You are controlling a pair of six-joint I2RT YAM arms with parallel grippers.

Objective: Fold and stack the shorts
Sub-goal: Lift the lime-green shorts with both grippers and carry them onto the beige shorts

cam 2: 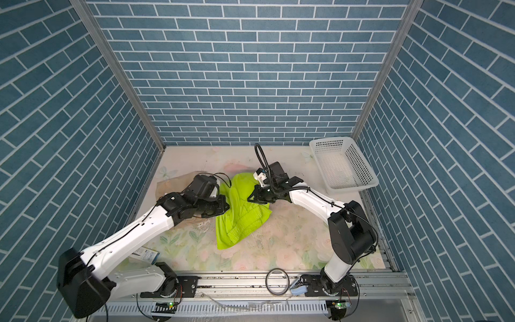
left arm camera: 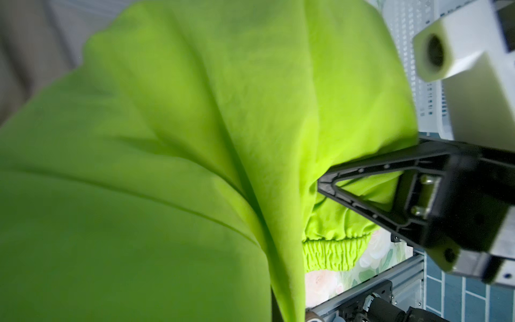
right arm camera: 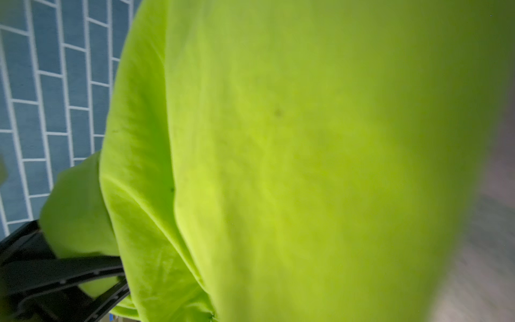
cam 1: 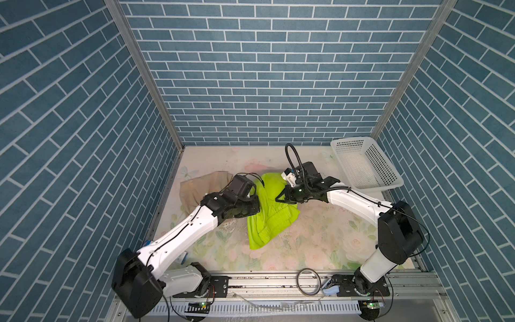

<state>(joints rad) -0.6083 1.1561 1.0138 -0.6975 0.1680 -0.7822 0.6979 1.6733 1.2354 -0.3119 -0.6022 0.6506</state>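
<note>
While both arms reach inward toward the middle of the frame in both top views, the lime-green shorts (cam 1: 271,216) (cam 2: 241,216) hang crumpled above the floral table cover (cam 1: 320,242) (cam 2: 292,239), just left of centre; their lower end hangs toward the bottom of the frame, and their upper end rises between the two tools.

The left gripper (cam 1: 257,202) (cam 2: 226,206) meets the left edge of the garment; its jaws are clenched on a bunched fold of green fabric, as the right wrist view shows (right arm camera: 111,281). The right gripper (cam 1: 278,199) (cam 2: 250,198) meets the right edge of the garment, above the gathered elastic waistband (cam 1: 278,220); its jaws are drawn together at the tip and pinch the green cloth, as the left wrist view shows (left arm camera: 326,186); the waistband (left arm camera: 328,251) hangs just beside that tip. Green fabric (left arm camera: 167,167) (right arm camera: 278,167) fills most of both wrist views and is blurred at close range.

The beige shorts (cam 1: 193,189) (cam 2: 170,184) lie at the left of the table, partly covered by the left arm; whether they touch the green pair cannot be told. The white perforated basket (cam 1: 381,164) (cam 2: 359,164) stands in the upper right corner of the table, well apart from both garments.
</note>
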